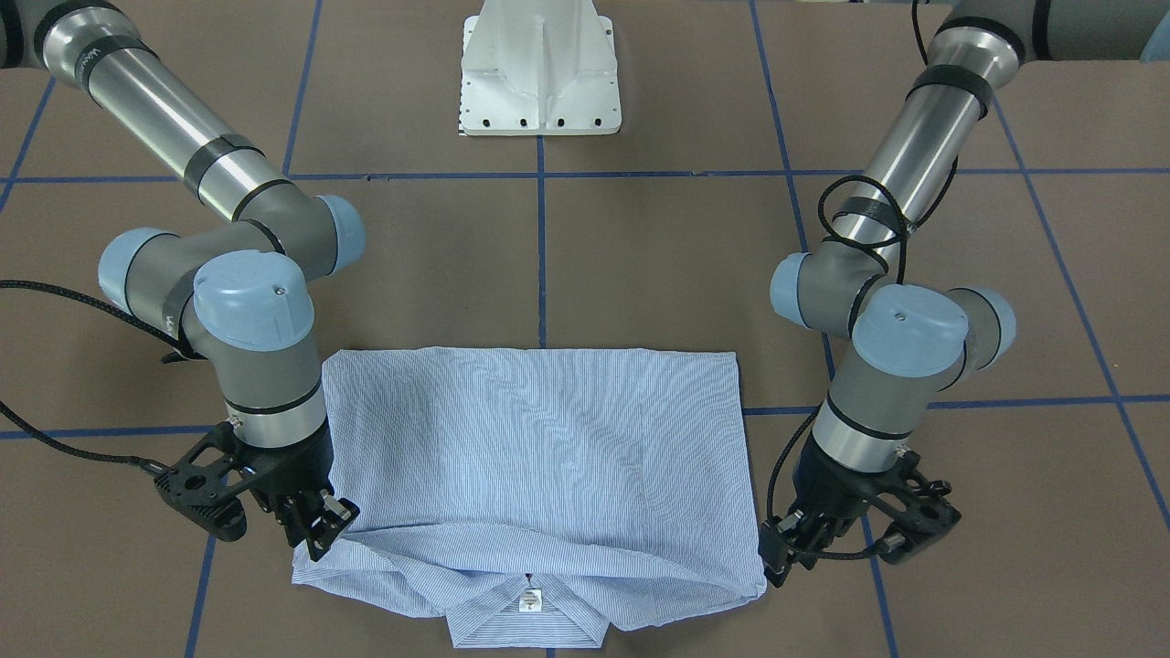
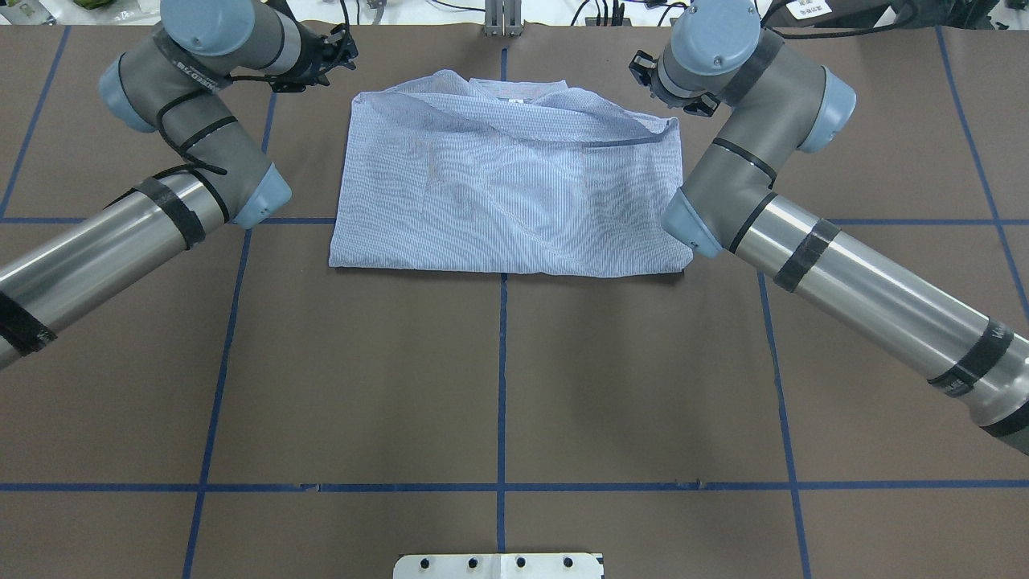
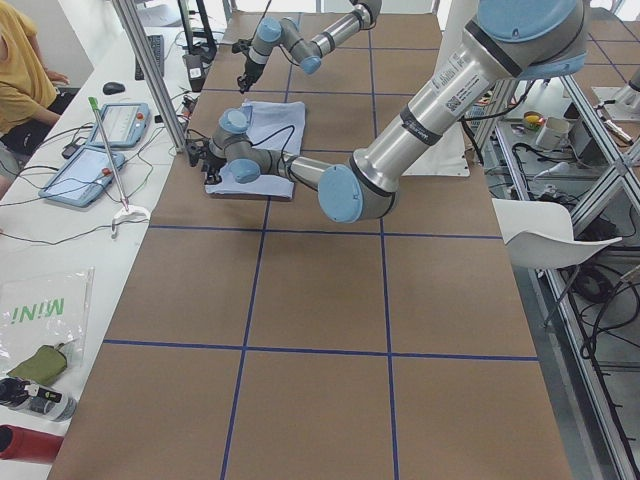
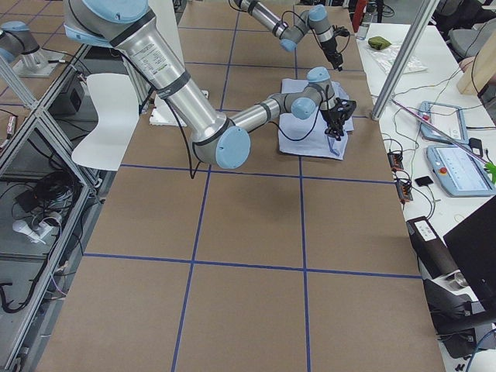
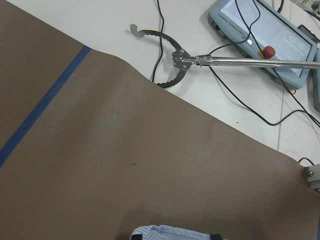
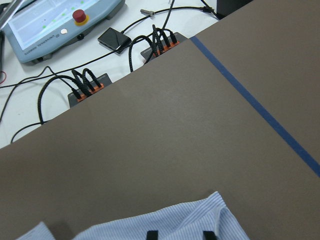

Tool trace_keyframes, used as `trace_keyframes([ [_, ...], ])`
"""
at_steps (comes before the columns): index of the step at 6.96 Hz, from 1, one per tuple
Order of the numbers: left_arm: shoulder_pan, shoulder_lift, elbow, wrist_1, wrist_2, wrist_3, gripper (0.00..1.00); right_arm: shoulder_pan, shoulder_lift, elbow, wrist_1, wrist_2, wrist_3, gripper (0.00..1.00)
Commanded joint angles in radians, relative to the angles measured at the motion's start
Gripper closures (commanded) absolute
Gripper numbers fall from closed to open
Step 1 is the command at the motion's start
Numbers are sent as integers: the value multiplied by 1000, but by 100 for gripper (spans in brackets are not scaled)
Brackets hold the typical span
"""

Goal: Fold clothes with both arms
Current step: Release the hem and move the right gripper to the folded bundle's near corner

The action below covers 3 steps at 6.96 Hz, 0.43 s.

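Note:
The light blue-and-white striped shirt point(image 1: 539, 457) point(image 2: 506, 201) lies folded across, its collar point(image 1: 530, 626) and white neck label toward the table's operator side. The folded-over layer's edge lies between the two grippers. My right gripper point(image 1: 324, 530) is at that edge's corner on the front-facing view's left, opening. At the opposite corner my left gripper point(image 1: 775, 553) is opening too. Each wrist view shows striped fabric point(image 5: 170, 232) point(image 6: 150, 220) near the fingertips.
The white pedestal base point(image 1: 539, 73) stands at the robot's side of the brown, blue-taped table point(image 2: 498, 362). Past the table edge near the grippers lie teach pendants point(image 5: 265, 35) point(image 6: 55, 25), cables and a metal grabber tool point(image 5: 170, 60). A seated person point(image 3: 25, 70) is there.

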Motion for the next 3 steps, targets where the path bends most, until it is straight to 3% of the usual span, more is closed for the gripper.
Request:
trace_keyframes([
  [1, -3, 75, -74, -33, -1, 18, 45, -36, -168, 301, -37, 62, 55, 0],
  [2, -3, 78, -76, -34, -1, 20, 45, -128, -297, 442, -34, 33, 115, 0],
  [3, -3, 81, -82, -34, -1, 24, 45, -239, -335, 466, -30, -75, 196, 0],
])
